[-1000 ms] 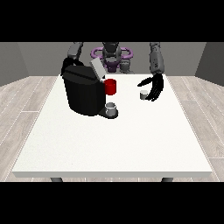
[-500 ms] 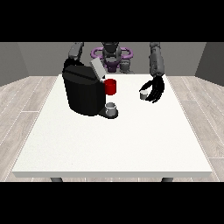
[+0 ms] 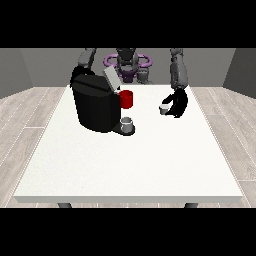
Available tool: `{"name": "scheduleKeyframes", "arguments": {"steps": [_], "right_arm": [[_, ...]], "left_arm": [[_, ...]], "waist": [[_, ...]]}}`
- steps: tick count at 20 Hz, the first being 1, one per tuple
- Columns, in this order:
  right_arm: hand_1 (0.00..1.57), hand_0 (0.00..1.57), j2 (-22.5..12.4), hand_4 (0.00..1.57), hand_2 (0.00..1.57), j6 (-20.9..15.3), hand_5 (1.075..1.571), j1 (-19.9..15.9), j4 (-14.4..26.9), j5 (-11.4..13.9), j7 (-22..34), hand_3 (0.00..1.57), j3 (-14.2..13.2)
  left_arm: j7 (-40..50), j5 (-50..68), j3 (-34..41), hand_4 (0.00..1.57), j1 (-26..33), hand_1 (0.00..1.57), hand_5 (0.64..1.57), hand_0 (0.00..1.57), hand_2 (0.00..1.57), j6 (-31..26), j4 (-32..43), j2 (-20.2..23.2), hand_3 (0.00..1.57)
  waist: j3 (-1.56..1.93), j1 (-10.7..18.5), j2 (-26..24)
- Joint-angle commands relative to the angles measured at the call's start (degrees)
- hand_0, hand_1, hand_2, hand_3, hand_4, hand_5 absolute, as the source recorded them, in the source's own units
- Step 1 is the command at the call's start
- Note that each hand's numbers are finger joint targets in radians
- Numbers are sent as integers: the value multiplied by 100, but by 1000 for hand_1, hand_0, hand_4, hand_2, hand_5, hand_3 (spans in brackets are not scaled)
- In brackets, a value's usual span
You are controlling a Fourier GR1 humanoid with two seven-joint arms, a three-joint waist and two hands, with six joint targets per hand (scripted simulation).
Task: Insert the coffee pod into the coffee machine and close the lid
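Fingers on the hand at the view's right (image 3: 178, 104) curl round the small white coffee pod (image 3: 163, 108), held just above the white table (image 3: 130, 165). We see grey walls and pale plank flooring around it. Left of the pod stands the black coffee machine (image 3: 94, 105), lid (image 3: 111, 79) raised, with a red pod holder on its side and a grey cup (image 3: 127, 123) at its base. We cannot see all of the other hand.

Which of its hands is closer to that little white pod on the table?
Its left hand, at the view's right, sits right beside the small white coffee pod. The other hand is only partly visible; its arm reaches behind the black coffee machine, far from the pod.
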Motion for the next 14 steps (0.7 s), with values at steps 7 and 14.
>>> {"name": "scheduleKeyframes", "arguments": {"steps": [7,14], "right_arm": [[0,0,-119,424,0,188,1571,-138,427,-250,-195,0,-274],[0,0,-1,505,0,-18,1571,-65,843,-210,-134,0,-326]], "left_arm": [[-95,-149,-79,607,-546,1468,1571,1468,1468,-351,-53,-114,1414],[-11,-104,-143,557,-867,1289,1571,1289,1362,-1001,-429,-175,1337]], "waist": [[-14,24,-108],[-13,244,-551]]}}
